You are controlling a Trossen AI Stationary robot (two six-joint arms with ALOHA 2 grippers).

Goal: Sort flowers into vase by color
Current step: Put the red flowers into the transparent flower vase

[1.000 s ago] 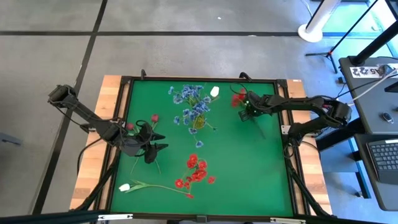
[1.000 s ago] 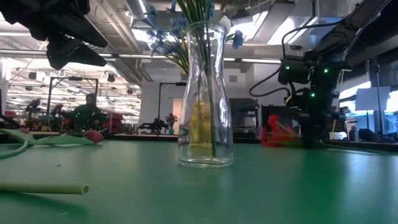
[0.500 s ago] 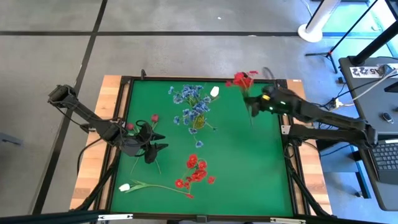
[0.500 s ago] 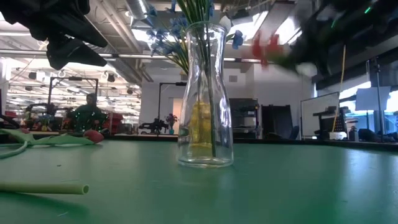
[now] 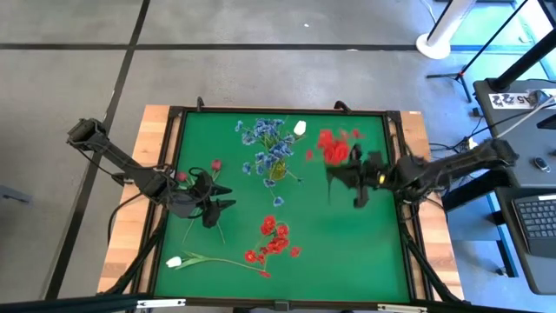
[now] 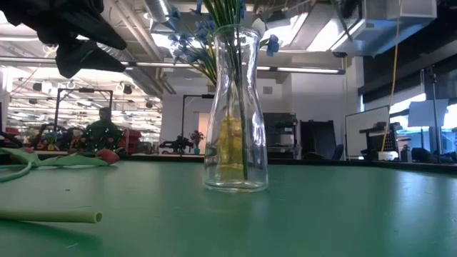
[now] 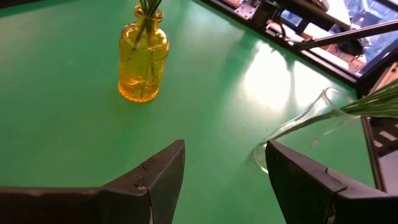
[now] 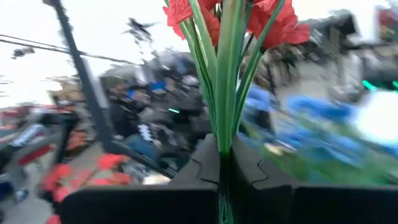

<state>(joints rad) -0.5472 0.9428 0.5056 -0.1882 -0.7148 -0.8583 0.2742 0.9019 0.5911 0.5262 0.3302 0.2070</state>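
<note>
Overhead, I read the right gripper (image 5: 358,178) at about three o'clock on the green table (image 5: 347,252), its fingers closed tight on the stems of a red spray (image 5: 333,146); my right wrist camera confirms the clamp, with green stems running straight up out of the closed fingers and the red blossoms (image 8: 186,12) above them. The relation I steer by: the blue bouquet (image 5: 268,148), which marks the yellow bottle, lies toward nine o'clock from the right gripper, so I judge a red spray needs another vessel. The yellow bottle (image 7: 143,59) shows in the left wrist picture, already holding a few green stems; I can place it overhead, though the blue blossoms partly cover that spot. The held spray's long axis runs from the gripper toward eleven o'clock, blossoms leading. The left gripper (image 5: 211,202) waits at about nine o'clock, its fingers spread and nothing between them, close to a dark pink bud (image 5: 216,164). A second red spray (image 5: 274,239) stands in the clear vase near six o'clock, and loose on the table lies a white bud (image 5: 174,261) at seven o'clock. The right arm is smeared overhead, and the level camera does not show the right gripper at all.
</note>
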